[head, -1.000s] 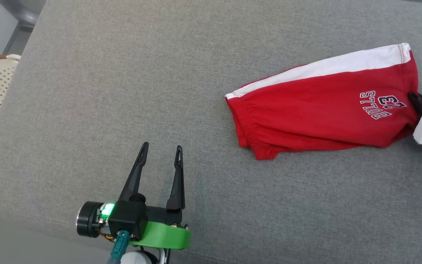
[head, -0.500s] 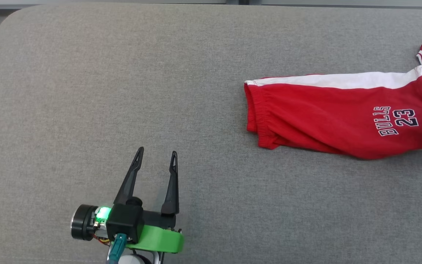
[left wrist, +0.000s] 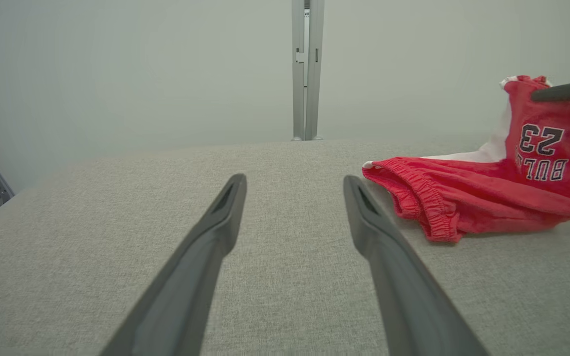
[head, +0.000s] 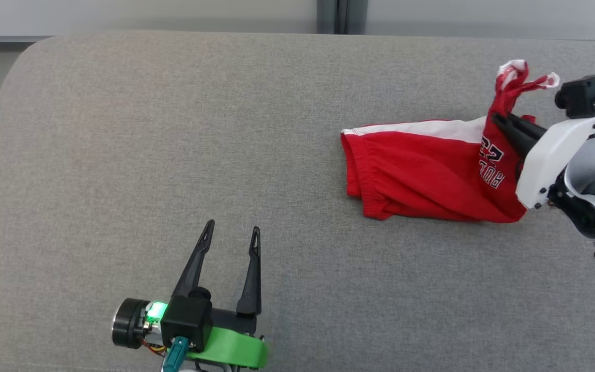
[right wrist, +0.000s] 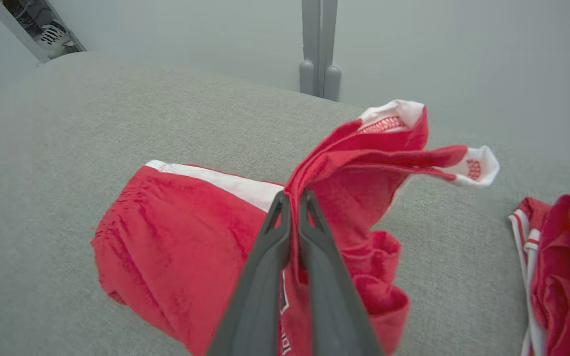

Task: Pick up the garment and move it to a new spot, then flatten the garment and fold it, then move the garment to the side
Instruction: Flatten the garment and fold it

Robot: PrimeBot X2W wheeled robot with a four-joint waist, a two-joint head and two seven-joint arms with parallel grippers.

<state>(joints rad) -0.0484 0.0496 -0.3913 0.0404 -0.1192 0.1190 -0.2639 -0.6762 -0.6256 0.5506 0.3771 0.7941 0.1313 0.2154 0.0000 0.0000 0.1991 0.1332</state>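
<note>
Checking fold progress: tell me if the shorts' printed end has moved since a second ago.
Yes. The right gripper, shut on the shorts, has lifted that end off the cushion and drawn it toward the waistband.

left gripper (left wrist: 295, 182) fingers apart, grey cushion (left wrist: 92, 222), red shorts (left wrist: 488, 193) part-lifted at right
</note>
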